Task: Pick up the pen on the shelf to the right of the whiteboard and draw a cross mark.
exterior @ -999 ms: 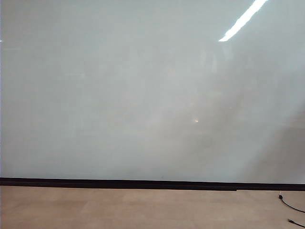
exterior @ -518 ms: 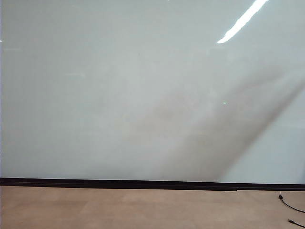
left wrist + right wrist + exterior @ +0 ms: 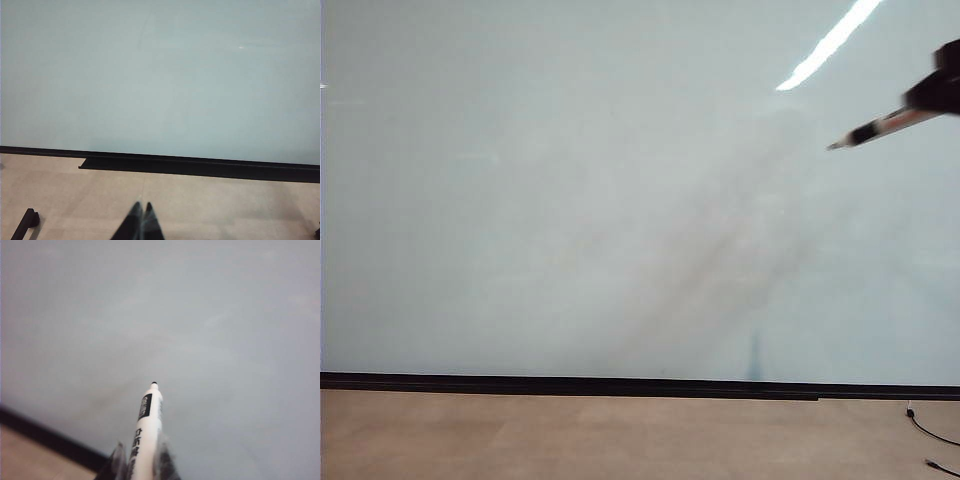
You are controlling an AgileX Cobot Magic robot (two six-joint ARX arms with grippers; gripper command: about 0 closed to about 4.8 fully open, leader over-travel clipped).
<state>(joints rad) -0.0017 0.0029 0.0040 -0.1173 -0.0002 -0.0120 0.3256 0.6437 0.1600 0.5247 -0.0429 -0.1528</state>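
The whiteboard [image 3: 570,200] fills most of the exterior view, with a thin black strip [image 3: 620,384] along its lower edge. At the upper right my right gripper [image 3: 934,94] is shut on the pen [image 3: 880,127], whose dark tip points left and slightly down, just short of the board. In the right wrist view the white pen [image 3: 149,420] sticks out between the fingers, and the gripper [image 3: 141,445] faces the whiteboard [image 3: 200,330]. My left gripper [image 3: 142,206] is shut on nothing, low before the whiteboard [image 3: 160,75]. No cross mark shows. The shelf is out of view.
A beige surface [image 3: 620,440] runs below the board. Black cables [image 3: 932,432] lie at its lower right. A black ledge [image 3: 150,164] sits under the board in the left wrist view, and a small black part [image 3: 27,222] lies off to one side.
My right gripper has swung into the exterior view at the upper right, carrying the pen. Its shadow has shifted across the board. The left arm has not moved.
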